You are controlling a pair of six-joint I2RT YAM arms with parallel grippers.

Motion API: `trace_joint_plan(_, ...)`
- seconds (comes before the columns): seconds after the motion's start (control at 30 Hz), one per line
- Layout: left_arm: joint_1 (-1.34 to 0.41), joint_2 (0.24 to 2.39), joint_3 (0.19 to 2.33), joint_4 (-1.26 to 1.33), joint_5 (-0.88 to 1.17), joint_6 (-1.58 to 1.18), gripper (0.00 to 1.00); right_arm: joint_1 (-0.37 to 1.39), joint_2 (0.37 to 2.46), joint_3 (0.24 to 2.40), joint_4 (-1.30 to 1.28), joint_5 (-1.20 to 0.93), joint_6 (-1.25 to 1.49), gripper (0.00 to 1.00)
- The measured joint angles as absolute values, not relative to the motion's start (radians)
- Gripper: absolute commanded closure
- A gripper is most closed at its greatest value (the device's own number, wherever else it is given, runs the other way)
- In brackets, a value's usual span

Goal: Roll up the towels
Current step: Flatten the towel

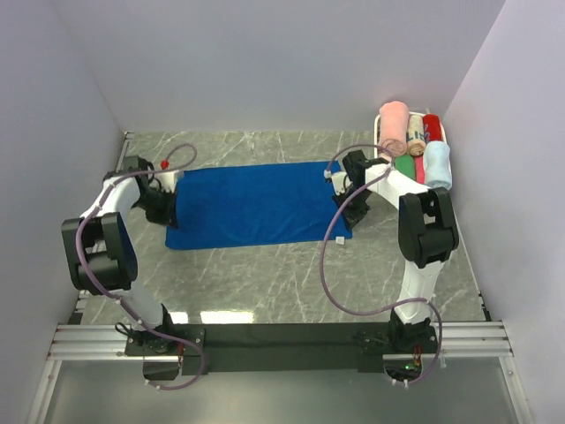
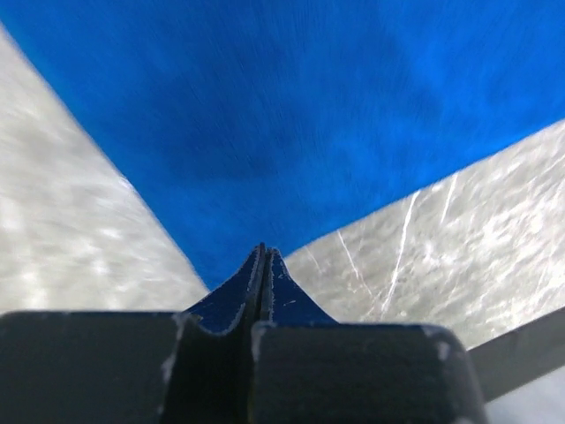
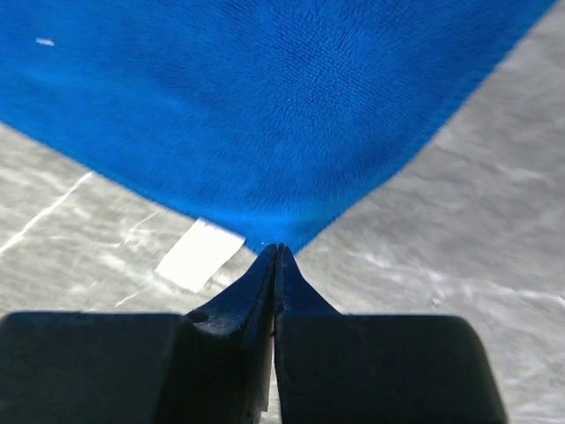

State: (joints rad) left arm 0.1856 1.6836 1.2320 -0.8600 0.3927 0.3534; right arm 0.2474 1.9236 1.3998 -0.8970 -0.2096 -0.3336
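Left wrist view: the left pincer [image 2: 263, 256] is fully closed, its tips meeting at a corner of the royal blue towel [image 2: 291, 115]. Whether any cloth is pinched between them cannot be told. In the right wrist view the right pincer [image 3: 278, 252] is closed too. Its tips touch the towel's near right corner, just beside a white label [image 3: 199, 254] lying on the worktop [image 3: 459, 212]. Here again a grip on the cloth cannot be confirmed.

From above, the left arm [image 1: 99, 252] rises from its near base, folds at a high elbow and reaches far and down to the towel's left edge. The right arm [image 1: 425, 228] does the same on its side, its forearm angled left to the towel's right edge.

There are two arms and two pincers. One royal blue towel lies spread flat mid-worktop between them. In the white tray [image 1: 447, 132] at the far right lie rolled towels: one pale sky blue towel [image 1: 438, 166], one pink roll [image 1: 394, 122], two red rolls [image 1: 432, 126] and one green roll [image 1: 403, 166]. Another roll between the pink and red is beige with a pattern.
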Motion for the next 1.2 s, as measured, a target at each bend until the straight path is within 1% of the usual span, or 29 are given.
trace_joint_plan(0.1,0.185,1.684,1.134,-0.847,0.38,0.347,1.0,0.249,1.952,1.36,-0.871,-0.198,-0.331,0.97)
trace_joint_plan(0.23,0.182,1.684,1.057,-0.825,0.336,0.324,1.0,0.251,1.965,1.344,-0.857,-0.184,-0.321,0.98)
trace_joint_plan(0.57,0.182,1.71,1.034,-0.733,0.156,0.276,1.0,0.279,1.962,1.34,-0.854,-0.132,-0.304,1.0)
trace_joint_plan(0.8,0.179,1.713,1.036,-0.73,0.124,0.264,1.0,0.318,1.946,1.316,-0.833,-0.044,-0.292,1.0)
trace_joint_plan(1.2,0.215,1.69,1.005,-0.695,0.082,0.276,1.0,0.344,1.874,1.205,-0.834,0.013,-0.284,1.0)
